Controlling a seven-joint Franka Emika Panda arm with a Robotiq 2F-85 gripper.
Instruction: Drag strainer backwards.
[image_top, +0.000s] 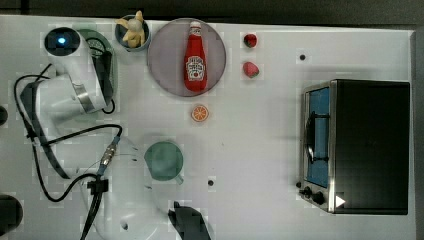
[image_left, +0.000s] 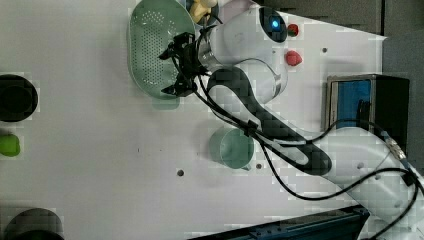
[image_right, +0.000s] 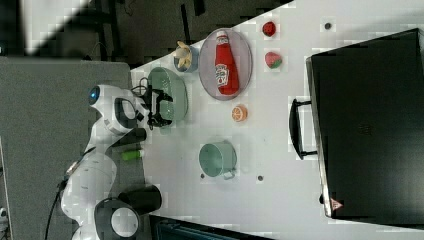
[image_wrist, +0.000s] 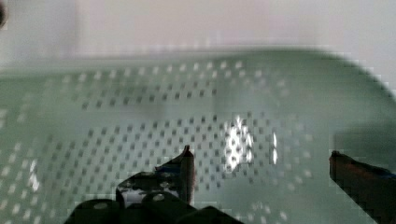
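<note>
Spreading across most of every off-arm picture is the white table (image_top: 260, 150), with the black toaster oven (image_top: 360, 145) at the top view's right. Next in size is the strainer (image_left: 152, 50), a pale green perforated oval lying near the far corner of the table, at the left view's upper left and just beside the small bowl (image_right: 186, 60) of banana. Beside that sits the round plate (image_top: 165, 60) carrying the ketchup bottle (image_top: 195, 57), and nearer the arm's base stands the teal mug (image_top: 164, 160), well apart from the strainer.

The gripper (image_left: 176, 67) hangs over the strainer's basin with its fingers spread to their widest and nothing between them; in the wrist view the perforated floor fills the space between the two fingertips (image_wrist: 187, 158). Whether a tip already touches the plastic is hard to judge from here.

To do this step well, the fingers should probably drop straddling the wide rim, or press one tip inside the wall, then pull steadily and low so the light plastic slides rather than tips, steering clear of the bowl.
</note>
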